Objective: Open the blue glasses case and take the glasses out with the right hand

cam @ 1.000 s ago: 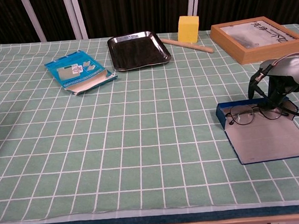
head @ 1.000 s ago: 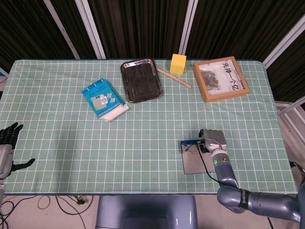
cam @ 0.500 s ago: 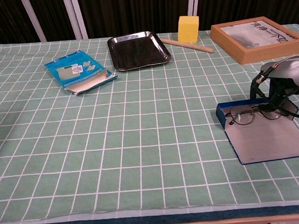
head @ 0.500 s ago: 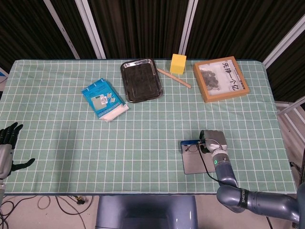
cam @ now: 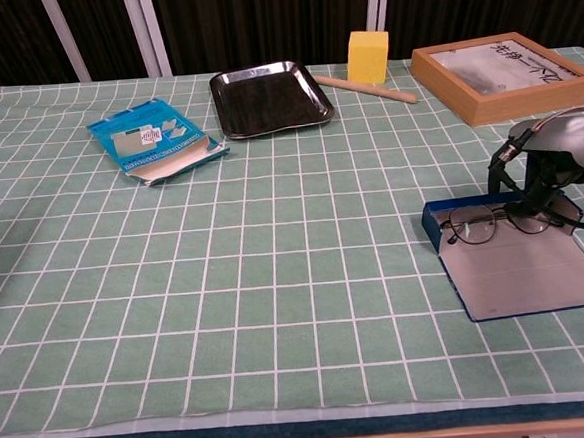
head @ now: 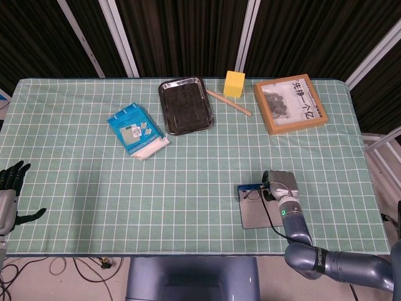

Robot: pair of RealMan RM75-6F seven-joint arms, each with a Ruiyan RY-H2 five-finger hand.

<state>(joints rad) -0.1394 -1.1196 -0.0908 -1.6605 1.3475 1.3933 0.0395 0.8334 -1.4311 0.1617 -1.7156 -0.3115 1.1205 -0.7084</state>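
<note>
1. Blue glasses case [cam: 511, 264] lies open near the desk's [cam: 276, 280] front right, its grey lid flat toward the front edge.
2. Dark-rimmed glasses [cam: 493, 223] sit in the case's tray, lenses to the front.
3. Right hand [cam: 544, 171] is over the right end of the glasses, fingers pointing down onto them; whether it actually grips the frame cannot be told.
4. Left hand [head: 9, 188] hovers above the desk's left end, holding nothing, fingers spread.
5. Farther back lie a blue packet [head: 136, 130], a dark metal tray [head: 185, 105], a yellow block [head: 234, 83] with a wooden stick [head: 229, 102] beside it, and a wooden framed box [head: 290, 103].
</note>
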